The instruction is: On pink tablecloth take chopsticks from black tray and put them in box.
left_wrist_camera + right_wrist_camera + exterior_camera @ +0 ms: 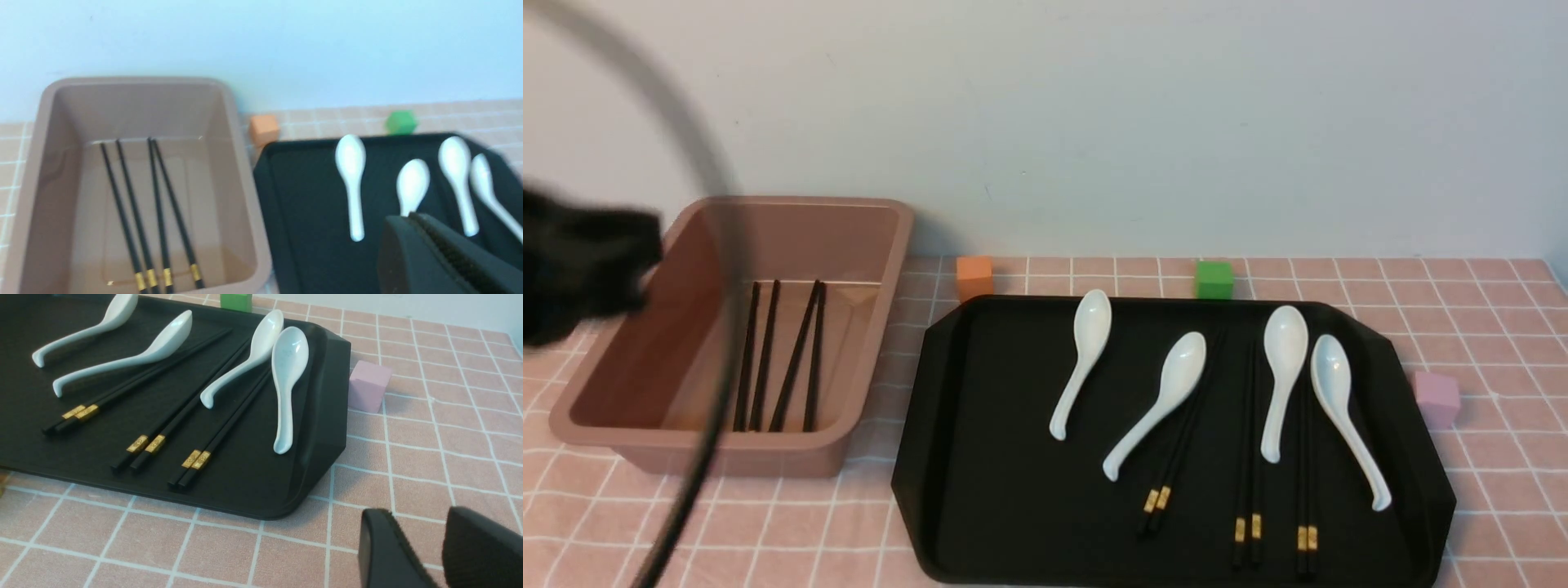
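Note:
The black tray lies on the pink tablecloth. It holds three pairs of black chopsticks with gold bands, partly under several white spoons. The box stands left of the tray with two pairs of chopsticks inside. My left arm is a blurred black mass beside the box's left wall. In the left wrist view the left gripper is shut and empty, with the tray behind it. My right gripper is open and empty over the cloth, off the tray's near right corner.
An orange cube and a green cube sit behind the tray, and a pink cube at its right side. A blurred black cable arcs in front of the box. A pale wall stands behind.

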`<state>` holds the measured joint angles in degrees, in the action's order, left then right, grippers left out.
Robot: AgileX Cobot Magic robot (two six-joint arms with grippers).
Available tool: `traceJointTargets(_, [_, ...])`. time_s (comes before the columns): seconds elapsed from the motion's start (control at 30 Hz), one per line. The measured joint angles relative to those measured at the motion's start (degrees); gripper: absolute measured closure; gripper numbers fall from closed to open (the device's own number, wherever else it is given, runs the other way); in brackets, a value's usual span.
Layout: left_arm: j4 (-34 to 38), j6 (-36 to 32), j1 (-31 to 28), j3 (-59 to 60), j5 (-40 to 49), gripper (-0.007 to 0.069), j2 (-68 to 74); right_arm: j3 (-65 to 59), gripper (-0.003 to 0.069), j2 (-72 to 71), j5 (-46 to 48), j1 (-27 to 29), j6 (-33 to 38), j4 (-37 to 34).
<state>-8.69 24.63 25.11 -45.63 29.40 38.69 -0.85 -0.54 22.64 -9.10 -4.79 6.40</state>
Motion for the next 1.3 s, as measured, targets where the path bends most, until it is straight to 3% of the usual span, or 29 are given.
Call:
traceJointTargets(0.27, [0.0,3.9,0.0,23.4,-13.8,0.0638,-22.3,0.0,0.0419,0.0,0.0,0.0,0.0,0.0])
traceJointTargets(0.43, [0.0,5.0,0.0,29.7,-19.2,0.0638,-24.7,0.0,0.0419,0.0,0.0,0.0,0.0,0.0])
traceJointTargets(1.07, [-0.1,6.4,-0.2,34.8,-17.1,0.0638,-24.7,0.0,0.0419,0.0,0.0,0.0,0.0,0.0])
traceJointTargets(1.3, [2.7,3.5,-9.0,38.0,-17.0,0.0638,-32.7,0.0,0.0419,0.0,0.0,0.0,0.0,0.0])
